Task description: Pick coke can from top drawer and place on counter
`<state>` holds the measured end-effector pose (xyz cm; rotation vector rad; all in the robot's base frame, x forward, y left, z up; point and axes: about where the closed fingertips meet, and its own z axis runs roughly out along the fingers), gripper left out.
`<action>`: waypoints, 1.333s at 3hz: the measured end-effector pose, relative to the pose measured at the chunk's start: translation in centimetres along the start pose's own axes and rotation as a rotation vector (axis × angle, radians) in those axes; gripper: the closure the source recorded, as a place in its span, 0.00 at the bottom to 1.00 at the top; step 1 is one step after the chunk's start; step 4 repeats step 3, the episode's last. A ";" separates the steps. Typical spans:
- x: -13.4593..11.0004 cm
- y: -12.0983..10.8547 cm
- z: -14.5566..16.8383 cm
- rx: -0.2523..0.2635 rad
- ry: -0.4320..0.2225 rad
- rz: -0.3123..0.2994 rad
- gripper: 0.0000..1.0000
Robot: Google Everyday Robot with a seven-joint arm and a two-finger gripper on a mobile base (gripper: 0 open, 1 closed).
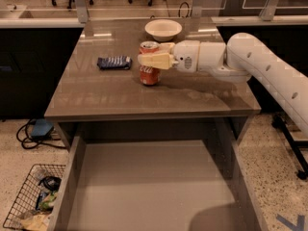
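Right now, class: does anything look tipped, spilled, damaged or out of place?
Nothing stands out. The coke can stands upright on the counter with the gripper at its upper half. The top drawer below is open, and no spill shows.

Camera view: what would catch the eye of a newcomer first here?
The white arm reaches in from the right, its hand at the red coke can, which stands upright near the middle of the counter. In front and below, the top drawer is pulled wide open. A white bowl sits near the counter's far edge.
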<state>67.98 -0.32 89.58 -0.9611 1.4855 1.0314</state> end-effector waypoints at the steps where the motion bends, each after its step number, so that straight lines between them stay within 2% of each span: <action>1: 0.0 0.1 0.3 -0.005 0.000 0.000 0.17; 2: -0.1 0.3 0.6 -0.011 0.000 0.000 0.00; 4: -0.1 0.3 0.6 -0.011 0.000 0.000 0.00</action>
